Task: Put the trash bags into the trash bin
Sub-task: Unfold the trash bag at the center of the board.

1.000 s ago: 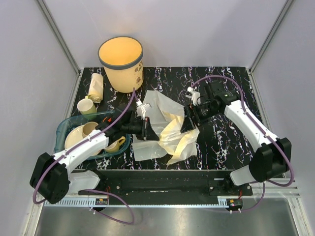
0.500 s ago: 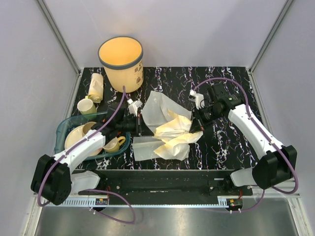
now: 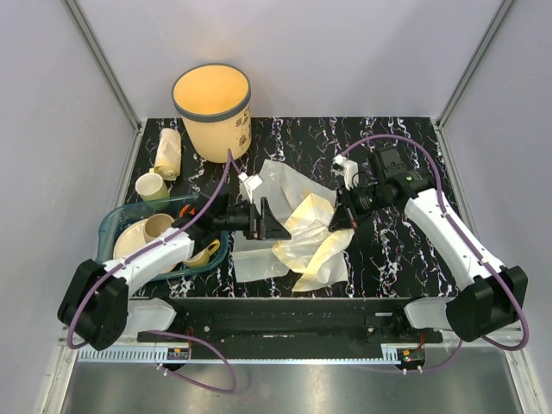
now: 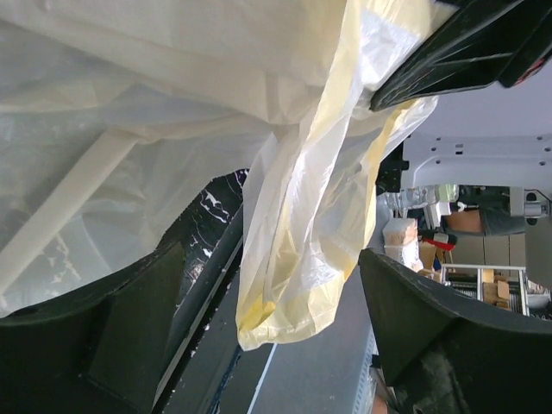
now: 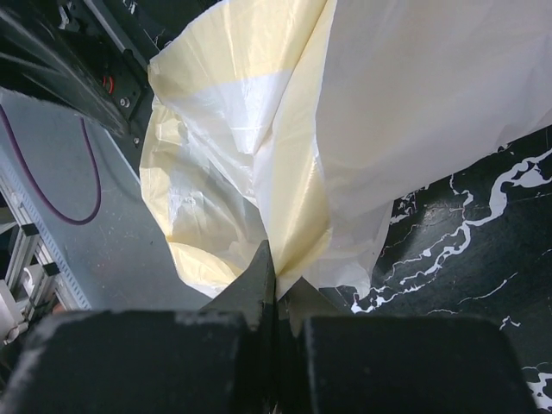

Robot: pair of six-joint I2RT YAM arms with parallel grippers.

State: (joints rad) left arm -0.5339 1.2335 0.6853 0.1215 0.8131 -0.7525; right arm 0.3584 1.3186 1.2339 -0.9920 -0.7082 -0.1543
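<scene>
The trash bags (image 3: 304,240) lie as one crumpled whitish-yellow sheet in the middle of the table, partly lifted. My right gripper (image 3: 335,222) is shut on the sheet's right edge; in the right wrist view a yellow fold (image 5: 259,172) is pinched at the closed tips of that gripper (image 5: 279,289). My left gripper (image 3: 277,222) stands open at the sheet's left side. In the left wrist view the film (image 4: 302,233) hangs loose between the spread fingers (image 4: 95,336), touching neither. The trash bin (image 3: 213,108) stands upright at the back left, empty, apart from both grippers.
A teal dish tray (image 3: 112,226) with bowls and a cup sits under my left arm. A pale roll (image 3: 168,153) and a cream cup (image 3: 151,185) lie left of the bin. The black marbled table (image 3: 405,155) ends at grey walls on three sides.
My right gripper closed on the bag's edge. My left gripper pulled left, then came back right and opened, letting go of the film.
</scene>
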